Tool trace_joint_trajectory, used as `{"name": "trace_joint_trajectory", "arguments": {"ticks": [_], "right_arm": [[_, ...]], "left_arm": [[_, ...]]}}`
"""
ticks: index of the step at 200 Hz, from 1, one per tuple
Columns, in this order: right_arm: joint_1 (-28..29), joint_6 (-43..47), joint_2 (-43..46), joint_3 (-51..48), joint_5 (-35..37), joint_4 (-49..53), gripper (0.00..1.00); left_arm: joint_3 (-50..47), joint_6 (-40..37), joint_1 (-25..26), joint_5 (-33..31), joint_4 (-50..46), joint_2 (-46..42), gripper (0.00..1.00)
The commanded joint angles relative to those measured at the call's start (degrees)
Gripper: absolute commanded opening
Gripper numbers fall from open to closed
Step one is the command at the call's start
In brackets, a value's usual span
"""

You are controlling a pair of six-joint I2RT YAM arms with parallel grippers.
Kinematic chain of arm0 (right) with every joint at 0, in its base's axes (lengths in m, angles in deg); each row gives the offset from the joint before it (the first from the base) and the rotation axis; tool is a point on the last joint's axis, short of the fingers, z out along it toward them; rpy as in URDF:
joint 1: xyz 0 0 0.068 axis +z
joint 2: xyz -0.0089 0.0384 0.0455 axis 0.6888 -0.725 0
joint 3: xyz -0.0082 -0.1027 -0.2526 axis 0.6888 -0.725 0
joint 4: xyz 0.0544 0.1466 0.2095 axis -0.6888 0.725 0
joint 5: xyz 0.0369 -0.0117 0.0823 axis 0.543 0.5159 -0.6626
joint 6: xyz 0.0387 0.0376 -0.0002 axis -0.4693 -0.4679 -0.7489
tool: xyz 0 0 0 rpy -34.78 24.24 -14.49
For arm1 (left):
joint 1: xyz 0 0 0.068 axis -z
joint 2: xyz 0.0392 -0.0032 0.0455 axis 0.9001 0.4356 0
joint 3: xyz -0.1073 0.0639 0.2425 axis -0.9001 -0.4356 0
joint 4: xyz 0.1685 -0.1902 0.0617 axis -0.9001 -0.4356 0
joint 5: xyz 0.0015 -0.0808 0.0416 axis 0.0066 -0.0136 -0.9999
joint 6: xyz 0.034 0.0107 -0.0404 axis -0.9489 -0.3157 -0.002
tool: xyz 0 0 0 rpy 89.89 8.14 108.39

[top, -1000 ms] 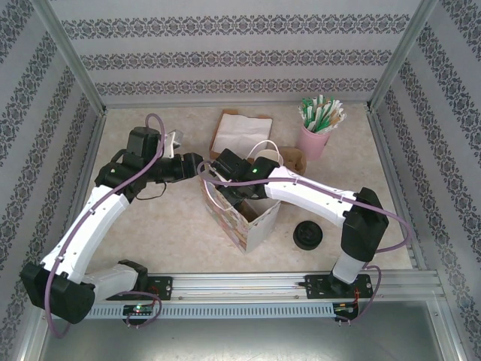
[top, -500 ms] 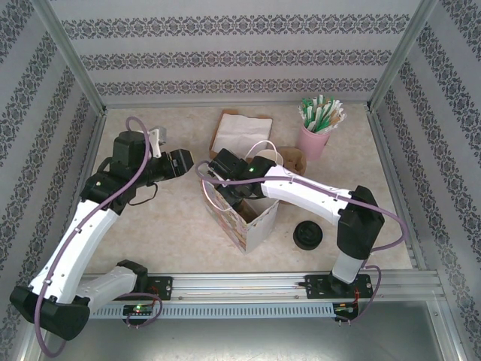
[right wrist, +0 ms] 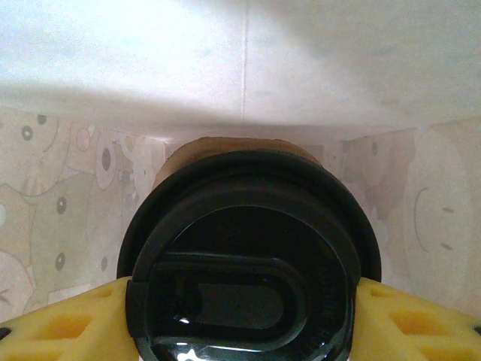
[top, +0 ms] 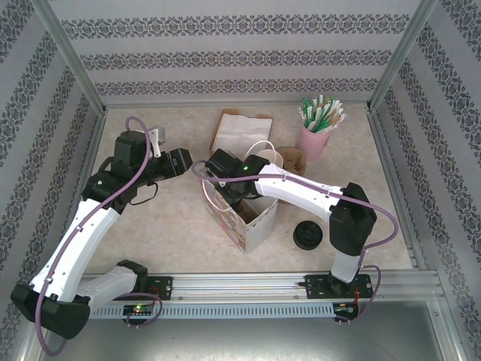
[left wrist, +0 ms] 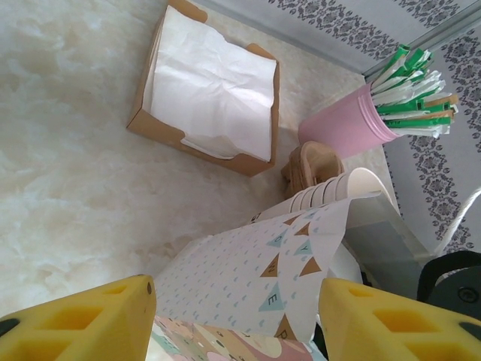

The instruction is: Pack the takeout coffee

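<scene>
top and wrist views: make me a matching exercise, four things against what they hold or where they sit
Things:
1 napkin box
2 pink cup
3 loose lids
4 coffee

States:
a between the fingers of the right pincer
b black, right of the bag
c holds green and white straws
d brown, white paper inside

Pairs: 1-d, 2-c, 3-b, 4-a
</scene>
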Motion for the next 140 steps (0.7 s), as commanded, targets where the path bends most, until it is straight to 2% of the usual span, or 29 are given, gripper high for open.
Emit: {"name": "trace_joint_trajectory", "arguments": {"ticks": [1, 36, 68, 101, 140], "right_arm": [[-0.3, -2.2, -7.4, -5.9, -2.8, 8.7, 0.61], [-0.3, -3.0, -8.5, -7.4, -3.5, 8.3, 0.61], [-0.1, -3.3, -10.4, -8.3, -0.2, 9.9, 0.61], [0.1, -3.8, -10.6, -9.8, -1.8, 8.3, 0.61], [0.4, -3.8, -11.7, -9.9, 1.7, 10.2, 0.61]], "left_arm": [[-0.9, 0.5, 0.5, -0.2, 1.5, 0.3, 0.6], [-1.1, 0.7, 0.4, -0.1, 1.5, 0.4, 0.6], [-1.4, 0.7, 0.4, 0.1, 1.5, 0.4, 0.61], [-1.5, 0.8, 0.5, 0.5, 1.3, 0.7, 0.61], [-1.5, 0.8, 0.4, 0.3, 1.1, 0.5, 0.61]]}}
